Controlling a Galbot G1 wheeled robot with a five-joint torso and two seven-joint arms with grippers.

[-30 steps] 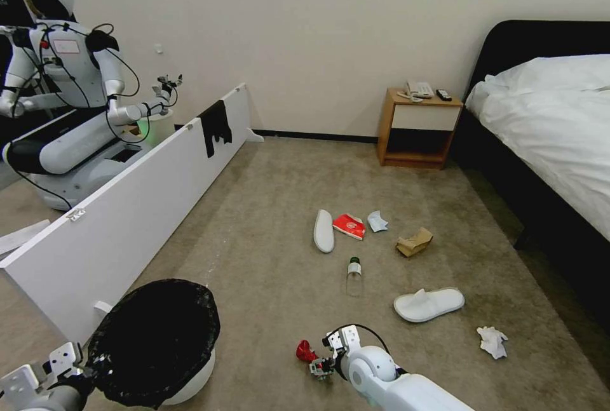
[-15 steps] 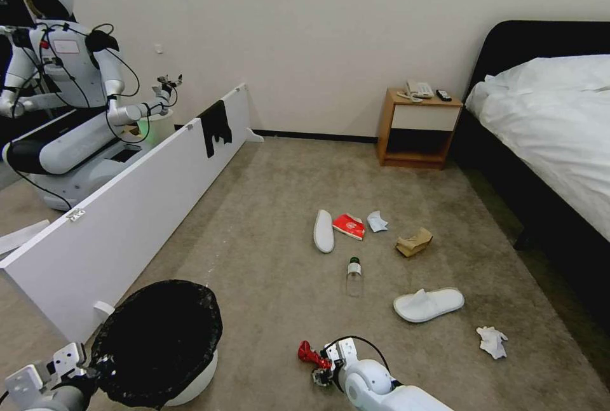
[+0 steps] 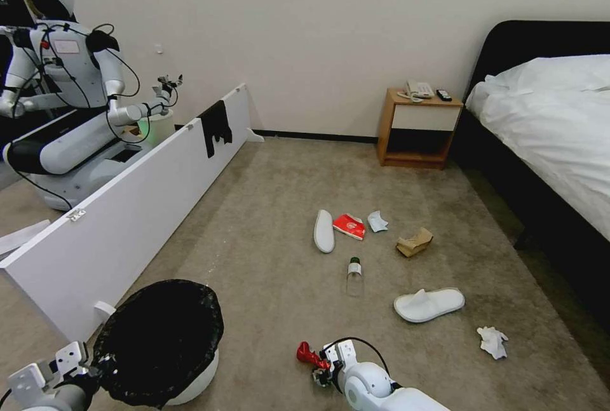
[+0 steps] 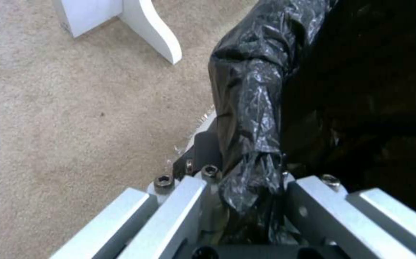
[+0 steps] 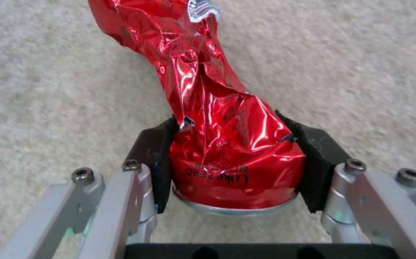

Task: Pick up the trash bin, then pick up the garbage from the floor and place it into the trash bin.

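Red crushed can sits pinched between the right gripper pads for carrying, while the left gripper seemingly clamps the trash bin rim, keeping it near.

At the lower left of the frame the left gripper clamps the black-bagged rim of the trash bin, while at the bottom centre the right gripper grips a crushed red can over the floor. Mid-frame lie a white slipper, a red packet, a pale-blue mask, a brown paper bag and a clear bottle. Lower right, a second slipper and crumpled tissues sit near the bed.
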